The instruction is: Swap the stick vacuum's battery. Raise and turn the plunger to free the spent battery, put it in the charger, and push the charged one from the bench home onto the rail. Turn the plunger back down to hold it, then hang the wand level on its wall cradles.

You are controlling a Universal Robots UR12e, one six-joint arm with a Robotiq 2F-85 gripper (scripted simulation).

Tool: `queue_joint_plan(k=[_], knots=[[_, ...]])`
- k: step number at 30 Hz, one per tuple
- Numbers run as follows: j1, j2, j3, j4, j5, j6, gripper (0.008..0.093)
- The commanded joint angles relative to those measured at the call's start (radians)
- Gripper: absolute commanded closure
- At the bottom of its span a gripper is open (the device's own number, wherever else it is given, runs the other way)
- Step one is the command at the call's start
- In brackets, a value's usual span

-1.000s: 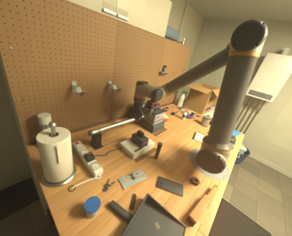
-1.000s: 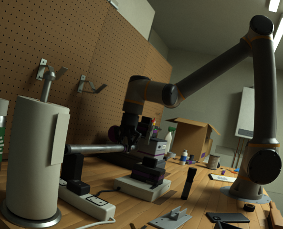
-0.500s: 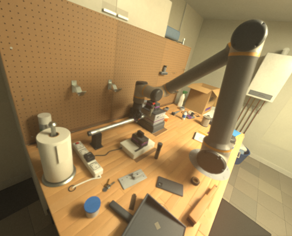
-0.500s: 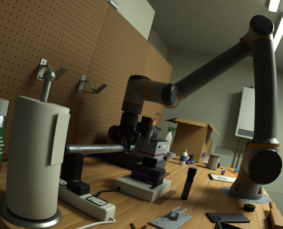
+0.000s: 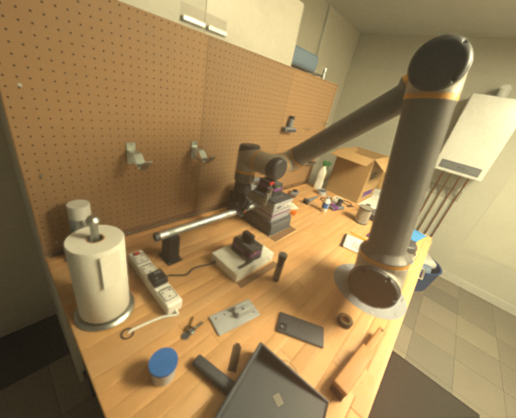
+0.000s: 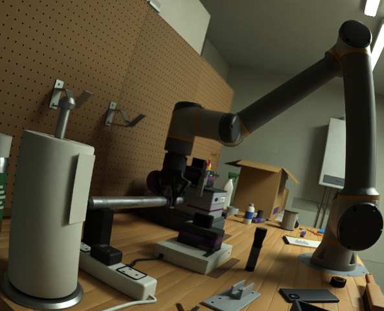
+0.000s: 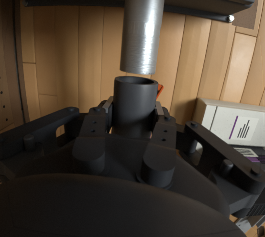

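Note:
The wand's near end, a dark collar, is partly hidden between the fingers of my gripper, which is closed on it beside the vacuum body. The silver wand runs left from there over the bench, with its far end on a black stand. A battery sits on the vacuum body, under the red-tipped plunger. Another battery sits in the white charger. Two wall cradles hang empty on the pegboard above the wand.
A cardboard box stands at the far end of the bench. A paper towel roll and power strip sit left of the wand stand. A dark cylinder stands by the charger. Plates, a tray and small tools lie along the front.

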Motion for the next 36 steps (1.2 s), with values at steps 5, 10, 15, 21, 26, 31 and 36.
queue_joint_plan(k=[5, 10, 15, 21, 26, 31, 36], knots=[[0.001, 0.000, -0.001, 0.000, 0.000, 0.001, 0.0934], [0.001, 0.000, -0.001, 0.000, 0.000, 0.001, 0.0934], [0.001, 0.000, -0.001, 0.000, 0.000, 0.001, 0.0934], [0.001, 0.000, -0.001, 0.000, 0.000, 0.001, 0.0934], [0.001, -0.001, -0.002, 0.002, 0.000, 0.001, 0.0934], [0.001, -0.004, -0.004, 0.006, 0.000, 0.001, 0.0934], [0.001, -0.009, -0.006, 0.013, 0.000, 0.001, 0.0934]])
